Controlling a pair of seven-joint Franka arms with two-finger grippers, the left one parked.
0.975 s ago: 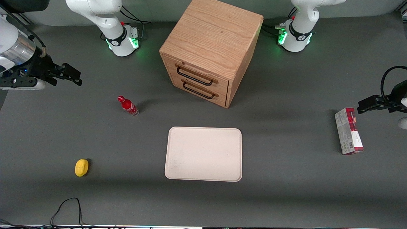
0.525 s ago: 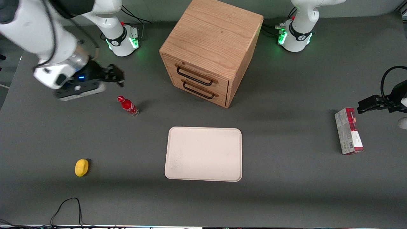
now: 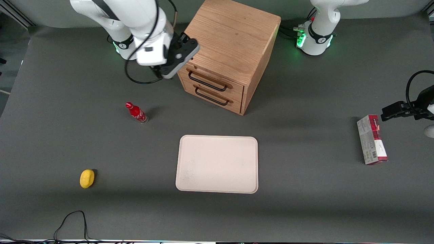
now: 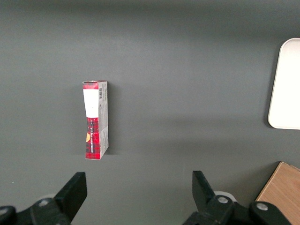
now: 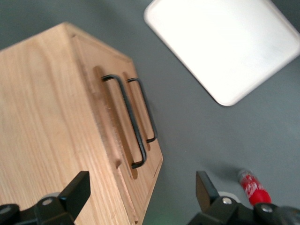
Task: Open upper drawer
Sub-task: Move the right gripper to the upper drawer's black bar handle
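the upper drawer [image 3: 210, 78] sits shut in the wooden cabinet [image 3: 230, 37] at the upper middle of the front frame, its thin black handle [image 3: 207, 81] running along the drawer face just above the matching handle of the lower drawer [image 3: 213, 96]. the gripper [image 3: 181, 51] hangs at the cabinet's upper corner on the working arm's end, above and just beside the end of that top handle, touching nothing. in the wrist view its fingers [image 5: 77, 190] stand wide apart, with both handles and the oak face showing between them.

to me this looks like the approach step: nothing is gripped, the drawer has not budged. the next move, i'd say, calls for dropping down in front of the drawer face, lining the open fingers across the top handle and not the one below, closing on the wire, then pulling straight out toward the cream tray [image 3: 217, 164].

lower in the front frame a red bottle [image 3: 136, 113] stands on the grey worktop [image 3: 305, 189], with a yellow lemon [image 3: 86, 178] at lower left.
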